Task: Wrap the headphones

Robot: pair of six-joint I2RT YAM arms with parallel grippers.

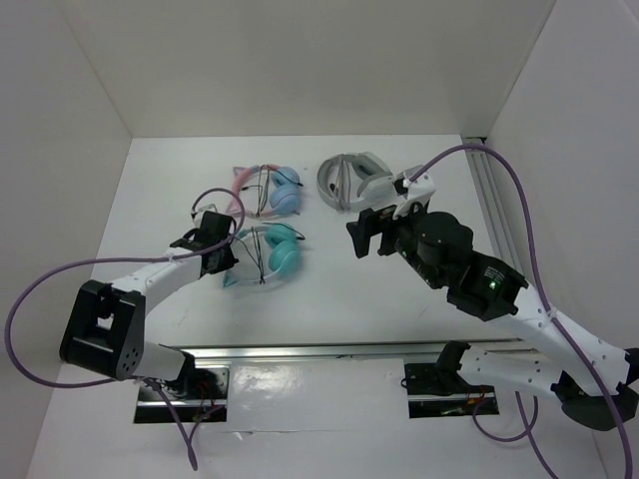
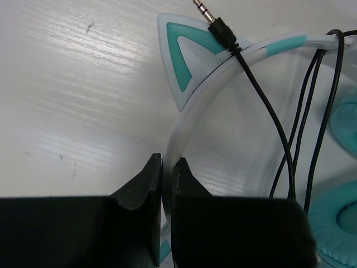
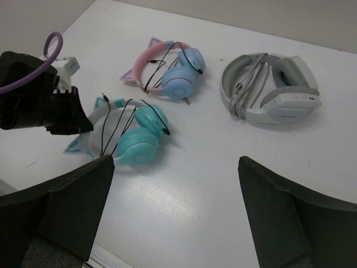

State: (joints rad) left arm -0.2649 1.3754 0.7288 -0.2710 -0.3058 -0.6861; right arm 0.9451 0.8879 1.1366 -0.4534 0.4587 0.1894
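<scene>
The teal headphones (image 1: 272, 254) lie on the white table, left of the middle. Their thin black cable (image 2: 290, 134) is looped several times across the pale headband (image 2: 192, 120), with the plug (image 2: 215, 22) resting by a cat ear (image 2: 187, 53). My left gripper (image 2: 166, 167) is shut on the headband; it also shows in the top view (image 1: 225, 254). The headphones also show in the right wrist view (image 3: 134, 137). My right gripper (image 3: 175, 167) (image 1: 364, 238) is open and empty, raised above the table to the right of the headphones.
Pink-and-blue cat-ear headphones (image 1: 268, 190) lie behind the teal pair. Grey-and-white headphones (image 1: 354, 180) lie at the back, right of the middle. White walls stand at the back and both sides. A metal rail (image 1: 300, 351) runs along the near edge.
</scene>
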